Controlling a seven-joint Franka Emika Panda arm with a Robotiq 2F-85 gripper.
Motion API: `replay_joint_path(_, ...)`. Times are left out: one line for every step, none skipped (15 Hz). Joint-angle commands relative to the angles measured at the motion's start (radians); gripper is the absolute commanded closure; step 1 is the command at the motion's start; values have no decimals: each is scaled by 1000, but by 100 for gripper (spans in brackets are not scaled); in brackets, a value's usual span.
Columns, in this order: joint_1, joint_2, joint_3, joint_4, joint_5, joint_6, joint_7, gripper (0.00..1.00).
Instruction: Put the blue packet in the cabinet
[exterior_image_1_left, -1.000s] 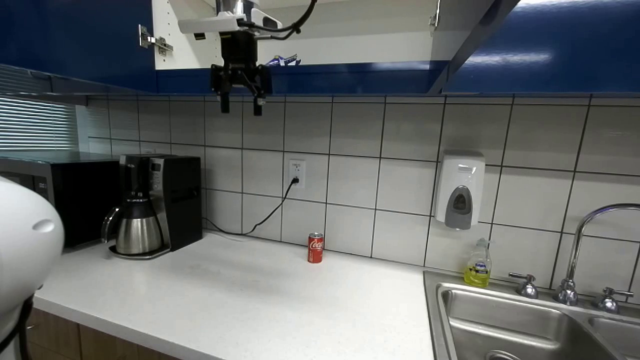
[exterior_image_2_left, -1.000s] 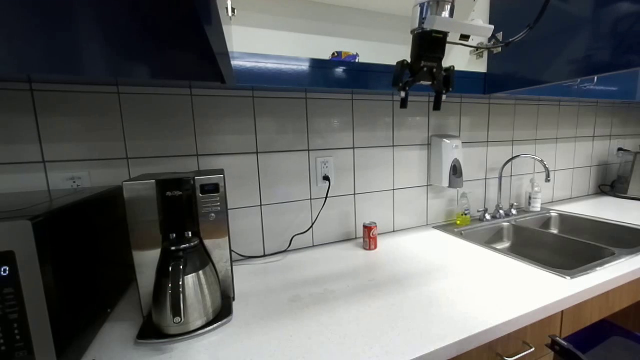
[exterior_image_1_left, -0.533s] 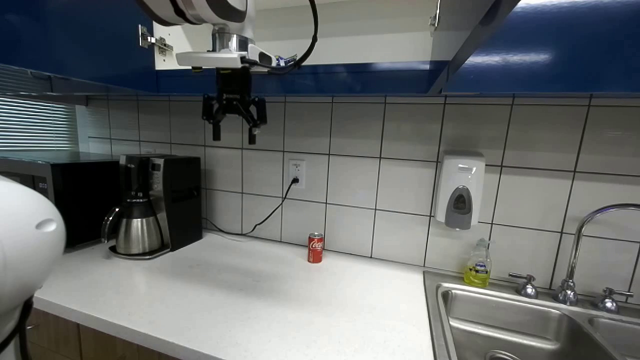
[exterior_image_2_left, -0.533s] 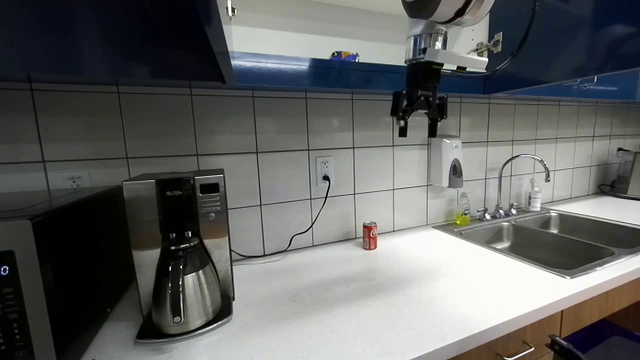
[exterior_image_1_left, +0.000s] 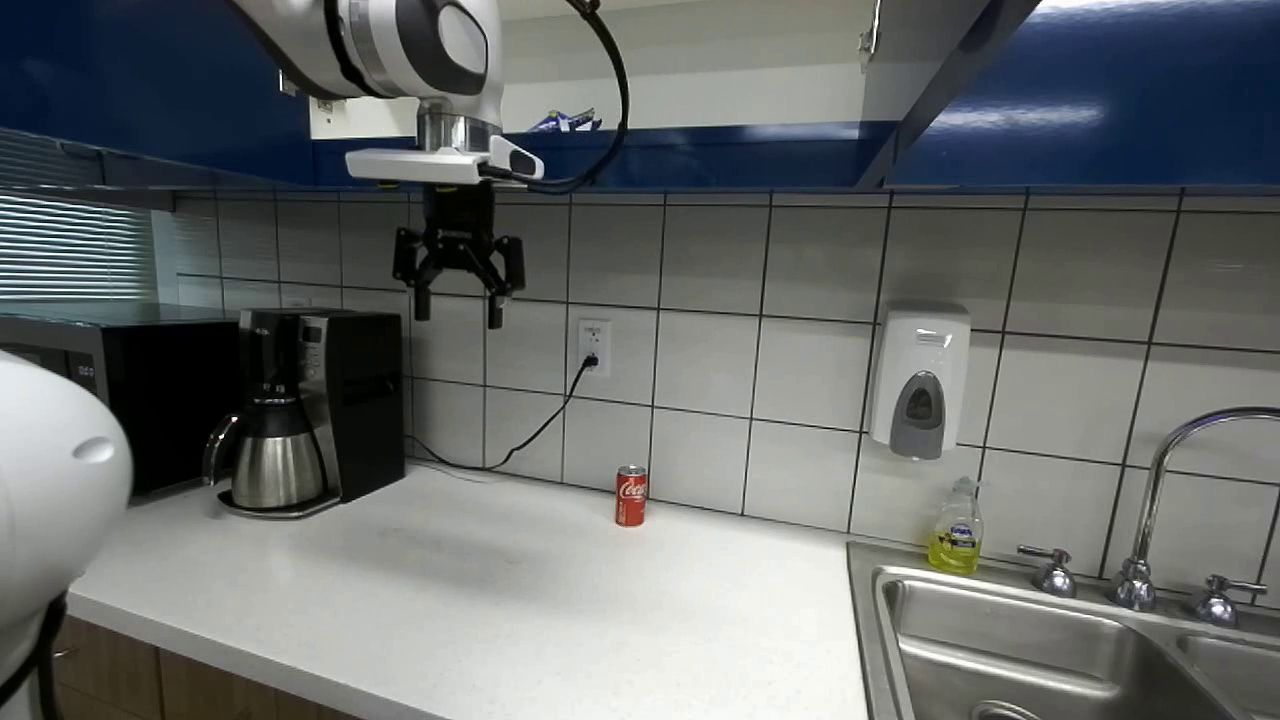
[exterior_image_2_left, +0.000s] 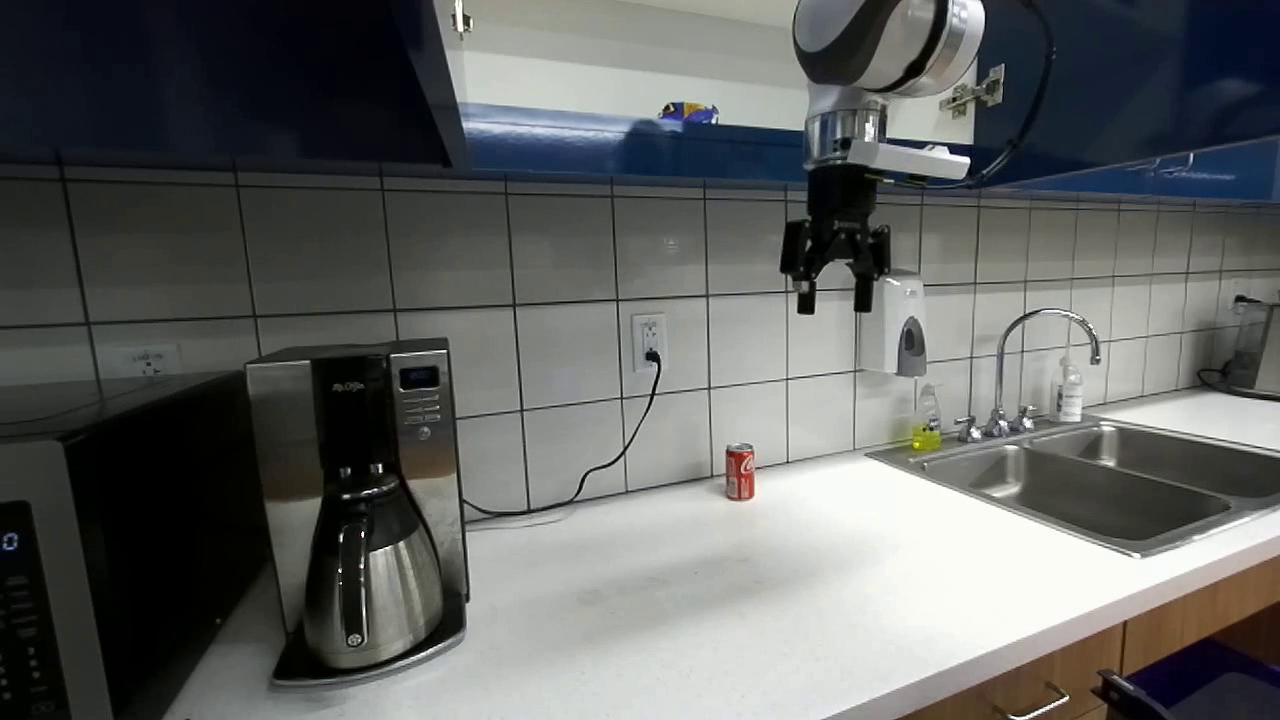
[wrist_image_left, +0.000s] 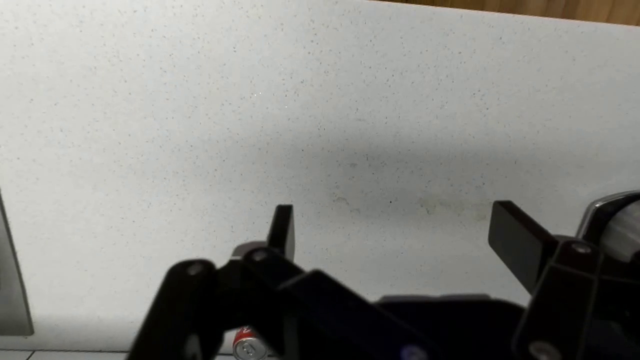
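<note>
The blue packet (exterior_image_1_left: 566, 122) lies inside the open cabinet (exterior_image_1_left: 700, 155), on its floor behind the blue front rim, which hides its lower part. In an exterior view the packet (exterior_image_2_left: 688, 112) also shows some yellow, and it sits above the same cabinet rim (exterior_image_2_left: 560, 135). My gripper (exterior_image_1_left: 458, 310) points down, below the cabinet's lower edge and apart from the packet, high above the counter. It is open and empty in both exterior views (exterior_image_2_left: 835, 300). In the wrist view the fingers (wrist_image_left: 392, 230) stand wide apart with only bare counter between them; the packet is out of view there.
A red can (exterior_image_1_left: 630, 497) stands on the counter near the tiled wall. A coffee maker (exterior_image_2_left: 360, 500) and a microwave (exterior_image_2_left: 150, 540) stand at one end. A soap dispenser (exterior_image_1_left: 920, 380), soap bottle (exterior_image_1_left: 956, 535) and sink (exterior_image_1_left: 1000, 625) are at the other. Cabinet doors stand open overhead.
My gripper has moved down from in front of the cabinet to well below its edge. It has stayed open. The packet has not visibly moved.
</note>
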Motion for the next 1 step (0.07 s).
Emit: replay_joint_path(-11,1,9,3,4,-3,-3,0)
